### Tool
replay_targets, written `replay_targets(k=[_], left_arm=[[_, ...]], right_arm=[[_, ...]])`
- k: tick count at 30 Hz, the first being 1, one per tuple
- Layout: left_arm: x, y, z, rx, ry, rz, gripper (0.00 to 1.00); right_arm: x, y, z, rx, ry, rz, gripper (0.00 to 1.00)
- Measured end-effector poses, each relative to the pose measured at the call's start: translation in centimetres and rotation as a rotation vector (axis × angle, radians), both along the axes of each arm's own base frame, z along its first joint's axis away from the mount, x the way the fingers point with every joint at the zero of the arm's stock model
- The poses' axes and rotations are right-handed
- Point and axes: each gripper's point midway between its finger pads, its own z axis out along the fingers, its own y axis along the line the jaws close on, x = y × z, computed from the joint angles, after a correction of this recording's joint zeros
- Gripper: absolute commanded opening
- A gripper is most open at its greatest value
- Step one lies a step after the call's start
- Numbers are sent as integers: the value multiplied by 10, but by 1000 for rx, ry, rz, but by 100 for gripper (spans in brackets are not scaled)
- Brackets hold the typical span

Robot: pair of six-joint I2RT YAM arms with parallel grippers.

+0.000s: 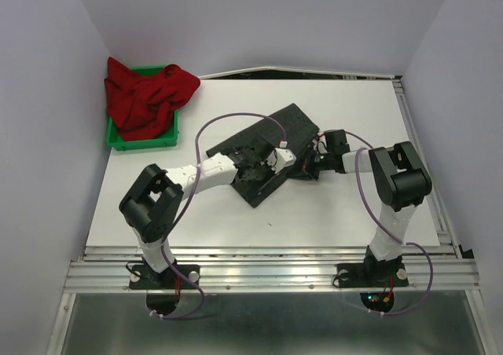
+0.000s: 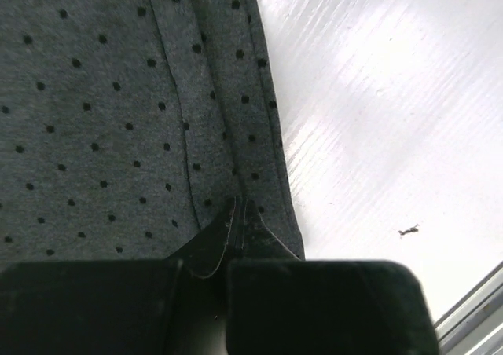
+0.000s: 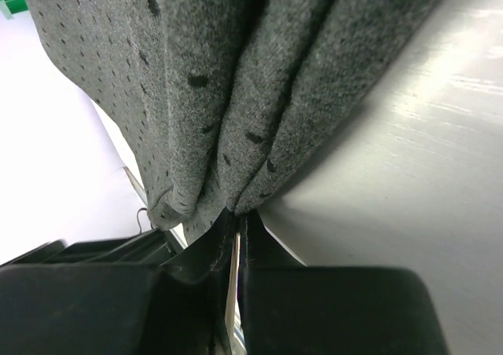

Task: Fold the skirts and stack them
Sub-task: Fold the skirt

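On the white table (image 1: 354,206), near its middle, lies the charcoal skirt of soft cloth with fine dots (image 1: 251,143), and both arms reach to it from the near edge. The plain bright red skirt (image 1: 149,96) lies far from them, crumpled in a heap that fills and overflows the small green plastic bin (image 1: 141,142) at the far left corner.

By my judgement the task is in its early part. Of the 2 skirts, only the charcoal one is in work: it looks like a slanted, more or less rectangular shape, so maybe 1 fold is already made, but I cannot say this for sure. The red skirt is not folded, and no stack exists yet. What is left is to finish this fold, take the red skirt out of the bin, fold it and put 1 skirt on the other.

The left gripper (image 2: 238,211) is closed just above the hem of the charcoal skirt; in its wrist view the cloth spreads flat away from the fingers, with bare table just beside it on the right. The right gripper (image 3: 236,214) is pinched tight on the same skirt, and here the cloth is gathered in 2 or 3 thick pleats that run into the jaws. In the top view both grippers are at the right-hand near edge of the skirt, close to each other.
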Motion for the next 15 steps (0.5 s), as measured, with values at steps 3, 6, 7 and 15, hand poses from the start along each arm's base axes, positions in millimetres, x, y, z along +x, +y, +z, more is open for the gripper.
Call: replay_targets(k=[3, 6, 7, 15], left_arm=[[2, -5, 16, -32, -15, -12, 0], [1, -8, 25, -51, -25, -22, 0], [0, -8, 27, -52, -26, -25, 0], [1, -3, 20, 2, -43, -13, 24]], right_arm=[[0, 0, 0, 0, 0, 0, 1], [0, 0, 0, 2, 2, -3, 1], [0, 0, 0, 2, 3, -4, 1], [0, 0, 0, 4, 0, -4, 1]])
